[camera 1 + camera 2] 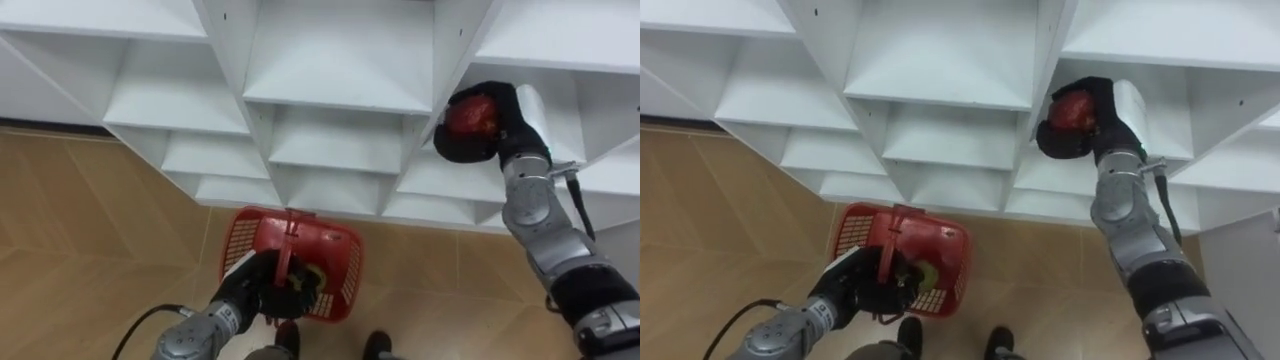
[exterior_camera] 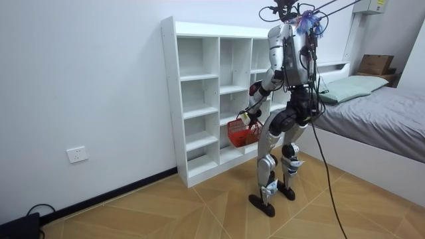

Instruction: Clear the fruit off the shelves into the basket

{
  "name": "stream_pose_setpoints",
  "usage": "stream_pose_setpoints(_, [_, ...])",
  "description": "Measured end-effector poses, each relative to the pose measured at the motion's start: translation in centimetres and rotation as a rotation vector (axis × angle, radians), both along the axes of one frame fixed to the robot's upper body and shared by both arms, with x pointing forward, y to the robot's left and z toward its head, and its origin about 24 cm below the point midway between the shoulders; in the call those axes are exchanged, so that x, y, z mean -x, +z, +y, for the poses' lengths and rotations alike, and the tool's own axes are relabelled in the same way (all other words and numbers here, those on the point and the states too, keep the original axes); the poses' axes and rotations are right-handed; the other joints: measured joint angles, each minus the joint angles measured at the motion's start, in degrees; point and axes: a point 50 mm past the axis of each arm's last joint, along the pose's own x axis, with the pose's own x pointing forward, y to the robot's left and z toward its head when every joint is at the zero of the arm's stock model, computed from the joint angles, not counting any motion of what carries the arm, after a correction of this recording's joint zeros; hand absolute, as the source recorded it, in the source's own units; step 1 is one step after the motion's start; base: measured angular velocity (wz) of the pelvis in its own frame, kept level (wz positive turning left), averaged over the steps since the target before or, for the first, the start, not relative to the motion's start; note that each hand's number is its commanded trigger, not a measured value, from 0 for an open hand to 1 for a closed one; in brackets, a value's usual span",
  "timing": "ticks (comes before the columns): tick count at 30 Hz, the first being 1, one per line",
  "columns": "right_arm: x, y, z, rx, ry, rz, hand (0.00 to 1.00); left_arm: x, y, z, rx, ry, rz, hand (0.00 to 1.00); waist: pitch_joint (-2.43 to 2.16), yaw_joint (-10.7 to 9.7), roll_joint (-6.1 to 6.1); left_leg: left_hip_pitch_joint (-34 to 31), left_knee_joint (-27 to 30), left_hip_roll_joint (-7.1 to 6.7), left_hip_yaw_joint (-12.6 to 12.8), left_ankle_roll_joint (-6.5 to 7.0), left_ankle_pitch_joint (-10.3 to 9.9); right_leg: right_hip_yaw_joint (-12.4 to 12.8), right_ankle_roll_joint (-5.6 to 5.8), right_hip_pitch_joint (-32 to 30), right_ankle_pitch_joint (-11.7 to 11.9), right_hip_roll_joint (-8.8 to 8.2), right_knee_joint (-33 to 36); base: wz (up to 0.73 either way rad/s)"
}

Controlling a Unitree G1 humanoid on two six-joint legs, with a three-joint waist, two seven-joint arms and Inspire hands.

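A red apple (image 1: 474, 117) (image 1: 1074, 110) is gripped in my right hand (image 1: 492, 122) (image 1: 1088, 120), whose fingers curl round it in front of a shelf on the right side of the white closet (image 1: 340, 95) (image 2: 199, 99). Lower down, my left hand (image 1: 262, 290) (image 1: 862, 288) is shut on the handle of a red plastic basket (image 1: 300, 245) (image 1: 905, 240) (image 2: 240, 131) that hangs above the floor before the closet. A greenish fruit (image 1: 925, 277) lies inside the basket.
The closet's other open compartments look bare. Wooden floor (image 1: 80, 230) spreads out below the shelves. In the room view I stand facing the closet, with a bed (image 2: 378, 113) behind me on the room view's right.
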Motion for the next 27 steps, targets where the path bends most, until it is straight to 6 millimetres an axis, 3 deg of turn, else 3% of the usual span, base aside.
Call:
stream_pose_setpoints(5, [1.2, 0.1, 1.8, -0.052, 0.085, -0.027, 1.00, -0.1, 0.1, -0.1, 0.003, 0.001, -0.005, 1.00, -0.02, -0.85, -0.01, 0.34, -0.15, 0.38, 0.74, 0.00, 0.00, 0.81, 0.03, 0.49, 0.47, 0.13, -0.72, -0.07])
stream_pose_setpoints(14, [2.8, -0.2, 2.7, -0.091, 0.132, -0.043, 1.00, -0.4, 0.5, 0.1, 0.029, 0.039, -0.025, 1.00, -0.05, -2.50, -0.08, 0.24, -0.44, 0.55, 0.79, -0.01, -0.01, 0.89, 0.02, 0.42, 0.62, 0.54, -1.25, 0.00])
stream_pose_setpoints(15, [3.0, -0.2, 3.0, -0.096, 0.143, -0.043, 1.00, -0.4, 0.6, 0.1, 0.035, 0.040, -0.031, 1.00, -0.11, -2.85, -0.07, 0.24, -0.53, 0.69, 0.86, -0.03, 0.00, 1.00, -0.03, 0.47, 0.79, 0.69, -1.44, -0.04])
stream_pose_setpoints(17, [3.5, -0.4, 3.3, -0.095, 0.166, -0.035, 1.00, -0.4, 0.7, -0.1, 0.043, 0.038, -0.037, 1.00, -0.70, -3.01, 0.15, 0.00, -0.61, 0.98, 0.83, -0.09, 0.02, 0.98, -0.13, 0.61, 1.34, 1.10, -2.37, -0.07])
stream_pose_setpoints(20, [4.8, -2.1, 4.2, -0.124, 0.228, 0.046, 1.00, -0.3, 0.9, -0.5, 0.063, 0.035, -0.050, 1.00, -1.03, -3.07, 0.38, 0.47, -0.53, 1.19, 0.79, -0.10, 0.02, 0.94, -0.19, 1.56, 1.73, 1.26, -3.39, -0.03])
stream_pose_setpoints(27, [7.0, -4.8, 5.8, -0.188, 0.310, 0.186, 1.00, -0.3, 1.0, -1.0, 0.078, 0.023, -0.063, 1.00, -0.98, -2.88, 0.57, 0.46, -0.45, 1.07, 0.73, -0.07, 0.01, 0.90, 0.12, 1.77, 2.22, 1.24, -4.02, 0.00])
